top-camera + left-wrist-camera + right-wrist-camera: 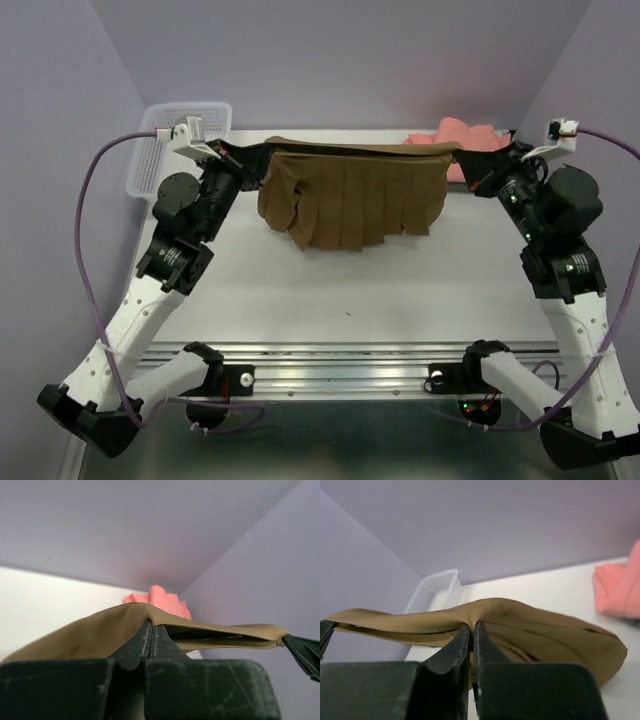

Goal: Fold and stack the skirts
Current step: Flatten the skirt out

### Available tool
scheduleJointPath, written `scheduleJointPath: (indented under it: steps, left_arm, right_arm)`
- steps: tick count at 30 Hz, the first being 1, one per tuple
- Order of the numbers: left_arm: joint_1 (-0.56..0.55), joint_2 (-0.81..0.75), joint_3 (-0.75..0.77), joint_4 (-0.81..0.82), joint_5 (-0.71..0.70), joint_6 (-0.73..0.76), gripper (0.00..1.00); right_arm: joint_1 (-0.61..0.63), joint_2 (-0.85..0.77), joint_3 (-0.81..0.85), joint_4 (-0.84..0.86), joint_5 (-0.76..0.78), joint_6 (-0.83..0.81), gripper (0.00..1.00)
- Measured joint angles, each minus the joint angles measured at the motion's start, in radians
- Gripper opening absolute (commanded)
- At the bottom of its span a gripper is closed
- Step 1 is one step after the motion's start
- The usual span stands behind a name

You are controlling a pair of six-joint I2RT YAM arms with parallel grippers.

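Top external view showed the olive-brown skirt [350,200] stretched by its waistband between the two arms over the far part of the white table [350,290]. Its band ran as a taut, slightly sagging line from left to right, and its soft cloth hung down in flat vertical pleats with an uneven, stepped hem. From above, both arms rose from the near edge, bent at the elbow and reached to the far side, their wrists turned inward toward each other. The salmon-pink skirt [465,135] lay bunched at the far right of the table, just behind the right end of the band, and a white plastic mesh basket [150,150] with a rectangular rim stood at the far left corner. Only this view gave the pleats and the full width of the cloth. The left wrist view instead showed the left gripper [151,625] with its dark, scuffed fingers pressed together on a fold of the smooth woven waistband, the pink cloth a soft lump in the far corner where the lilac walls [150,530] met. The right wrist view showed the right gripper [471,626] pinched shut on the band in the same way, with the olive cloth draping away to the right in a rounded fold. It also showed the basket beyond, which the left wrist view did not.
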Motion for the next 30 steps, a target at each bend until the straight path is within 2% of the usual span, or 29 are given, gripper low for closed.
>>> scheduleJointPath:
  steps: [3,8,15,20,25,28,30]
  left_arm:
    - [-0.008,-0.066,0.094,-0.018,0.042,0.051,0.00]
    - [-0.012,-0.183,0.153,-0.062,0.127,0.087,0.00]
    - [-0.012,-0.334,0.162,-0.100,0.261,0.080,0.00]
    - [-0.012,-0.359,0.162,-0.127,0.310,0.062,0.00]
    - [-0.013,-0.295,0.162,-0.148,0.227,0.054,0.00]
    - [-0.013,-0.177,0.160,-0.151,0.102,0.054,0.00]
    - [-0.009,-0.044,0.160,-0.161,-0.009,0.047,0.00]
  right_arm:
    - [0.000,-0.034,0.096,0.009,-0.051,-0.019,0.01]
    - [0.006,-0.105,0.208,-0.027,-0.159,-0.030,0.00]
    - [0.006,-0.210,0.277,-0.084,-0.312,-0.023,0.01]
    - [0.006,-0.262,0.288,-0.109,-0.336,-0.014,0.01]
    - [0.006,-0.195,0.255,-0.120,-0.259,-0.015,0.01]
    - [0.007,-0.090,0.194,-0.105,-0.161,-0.013,0.01]
    - [0.007,0.008,0.129,-0.080,-0.081,-0.010,0.01]
